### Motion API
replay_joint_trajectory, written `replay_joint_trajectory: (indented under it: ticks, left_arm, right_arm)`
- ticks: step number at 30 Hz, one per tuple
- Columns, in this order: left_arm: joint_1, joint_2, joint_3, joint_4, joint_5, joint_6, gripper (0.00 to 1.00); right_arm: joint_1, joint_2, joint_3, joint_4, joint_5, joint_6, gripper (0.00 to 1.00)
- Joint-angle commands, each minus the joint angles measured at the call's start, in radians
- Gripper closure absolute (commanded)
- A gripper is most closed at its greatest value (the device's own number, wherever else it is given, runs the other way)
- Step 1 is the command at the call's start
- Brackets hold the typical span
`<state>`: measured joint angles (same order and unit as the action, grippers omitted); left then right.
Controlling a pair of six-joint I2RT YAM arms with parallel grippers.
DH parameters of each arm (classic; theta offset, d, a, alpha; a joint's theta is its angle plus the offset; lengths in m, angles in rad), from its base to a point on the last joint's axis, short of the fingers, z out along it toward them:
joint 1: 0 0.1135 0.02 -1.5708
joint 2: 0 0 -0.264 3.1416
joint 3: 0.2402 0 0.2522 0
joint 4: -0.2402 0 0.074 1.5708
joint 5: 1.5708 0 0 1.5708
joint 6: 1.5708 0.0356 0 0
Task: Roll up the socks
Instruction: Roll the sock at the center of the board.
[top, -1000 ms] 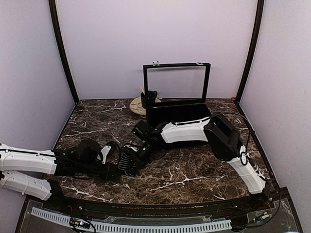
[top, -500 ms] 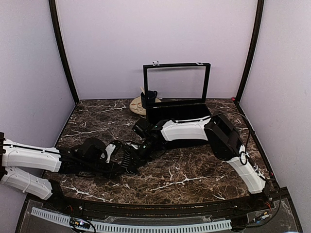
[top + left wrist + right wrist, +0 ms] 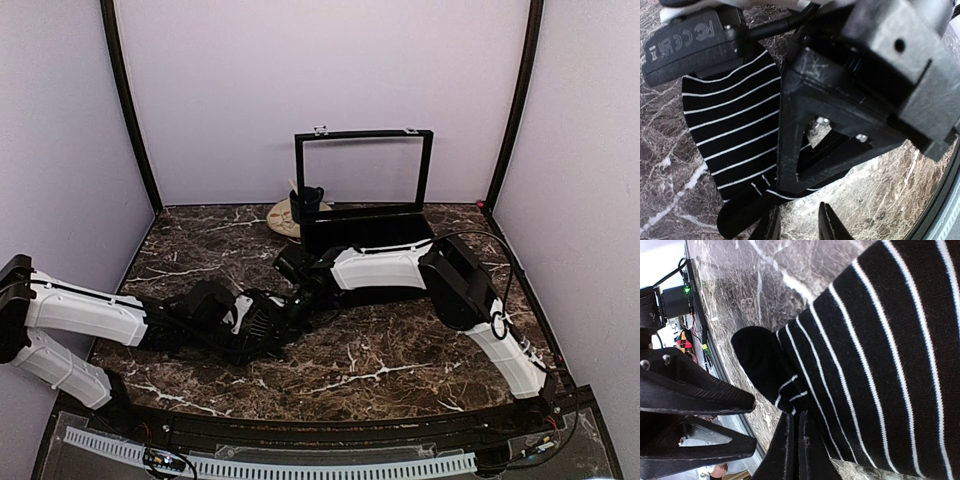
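Observation:
The sock [image 3: 730, 130] is black with thin white stripes, not red, and lies flat on the marble table [image 3: 400, 360]. It fills about the right half of the right wrist view [image 3: 880, 340]. My right gripper [image 3: 796, 435] is shut on the sock's edge near the plain black toe end. Its black body [image 3: 840, 100] covers part of the sock in the left wrist view. My left gripper [image 3: 799, 225] is open and empty, its tips just beside the toe end over bare marble. In the top view both grippers [image 3: 270, 318] meet left of centre and hide the sock.
A black box [image 3: 365, 230] with an upright lid frame [image 3: 362, 165] stands at the back. A dark blue mug [image 3: 305, 203] sits on a beige round disc [image 3: 283, 218] to its left. Purple walls enclose the table; a rail runs along the near edge.
My left arm has reached to the right, bringing its gripper up to the right gripper and the sock. The right gripper has barely moved.

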<state>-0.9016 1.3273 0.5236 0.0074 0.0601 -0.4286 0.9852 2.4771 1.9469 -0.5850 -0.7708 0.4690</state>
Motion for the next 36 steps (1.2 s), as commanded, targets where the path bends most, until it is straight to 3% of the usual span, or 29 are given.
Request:
replay_joint_trajectory:
  ticks: [1,19,36]
  left_arm:
    - [-0.003,0.014,0.014,0.006,-0.026,0.017,0.72]
    - [0.0,0.062,0.039,0.008,-0.099,0.018,0.74]
    - [0.013,0.107,0.038,0.011,-0.085,0.01,0.74]
  right_arm:
    - [-0.019,0.046,0.014,-0.022,0.032,0.009,1.0]
    - [-0.025,0.054,0.008,-0.022,0.007,0.014,1.0]
    - [-0.029,0.052,0.001,-0.009,0.0,0.029,1.0]
